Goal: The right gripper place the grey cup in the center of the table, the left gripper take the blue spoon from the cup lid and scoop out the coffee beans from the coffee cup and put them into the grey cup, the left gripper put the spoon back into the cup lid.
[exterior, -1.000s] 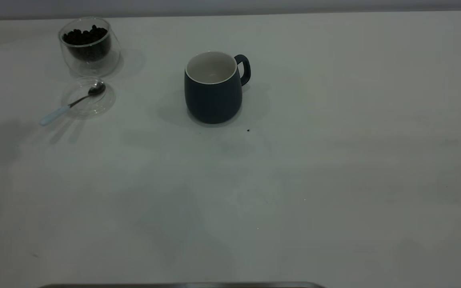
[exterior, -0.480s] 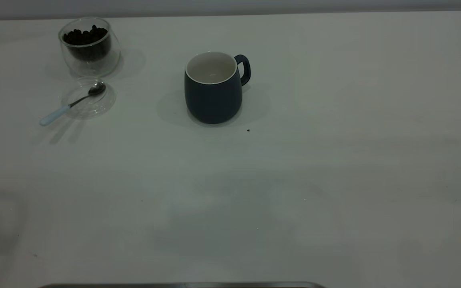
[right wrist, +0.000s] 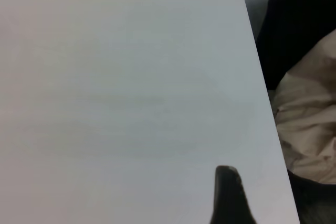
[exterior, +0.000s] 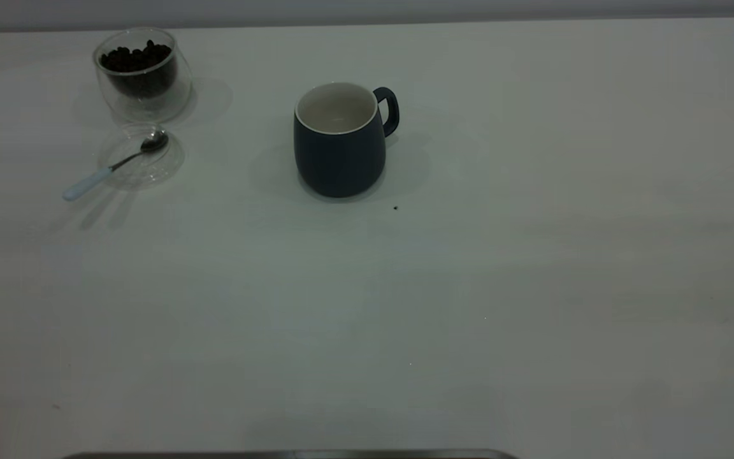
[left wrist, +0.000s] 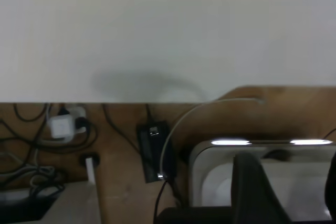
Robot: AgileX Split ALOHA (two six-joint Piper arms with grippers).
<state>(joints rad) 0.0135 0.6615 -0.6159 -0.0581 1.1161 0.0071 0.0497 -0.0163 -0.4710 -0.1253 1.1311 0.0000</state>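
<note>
- One thing has changed in the last second: the soft shadows that lay over the left of the table have gone, and still no arm shows in the exterior view.
- The mug, spoon, lid, glass cup and beans have not moved.
- The mug stands upright near mid-table, handle to the right, apparently empty. Its placing looks done, while the scooping does not look begun.
- The spoon's bowl rests on the lid and its handle juts out over the table.
- The left gripper hangs past the table edge above cables, jaws apart and empty.
- The right gripper is by its own table edge; its jaws stand open, but I cannot tell how far.
- Wide bare tabletop lies in front of the spoon. The glass cup stands just behind the lid, near the far edge.
</note>
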